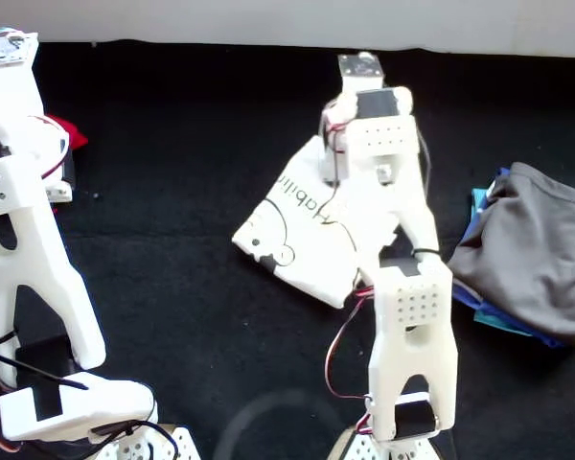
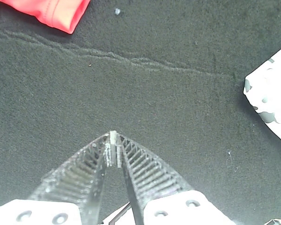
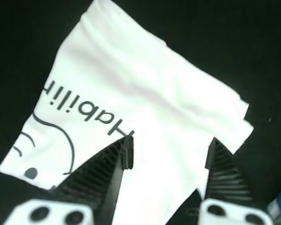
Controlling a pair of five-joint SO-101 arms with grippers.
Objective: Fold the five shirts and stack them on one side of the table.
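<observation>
The black table (image 1: 172,287) is carrying a grey shirt (image 1: 541,240) heaped at the right edge and a white shirt (image 1: 297,235) lying mid-frame. The right gripper (image 3: 171,145) is hovering over the white shirt, jaws apart and empty. The left gripper (image 2: 113,137) is facing bare table, jaws pressed together.

White shirt: a white fabric shirt with black print (image 1: 292,235) lay folded into a rough rectangle, flat and turned at an angle, near the table's middle.
Grey shirt: a grey fabric shirt (image 1: 541,240) sat loosely bunched and wrinkled on top of a pile at the right edge.
Blue shirt: a blue fabric shirt (image 1: 481,299) lay under the grey one, its edges showing on the pile's left side.
Red shirt: a red fabric shirt (image 1: 69,129) lay at the far left, well apart from the white one.
</observation>
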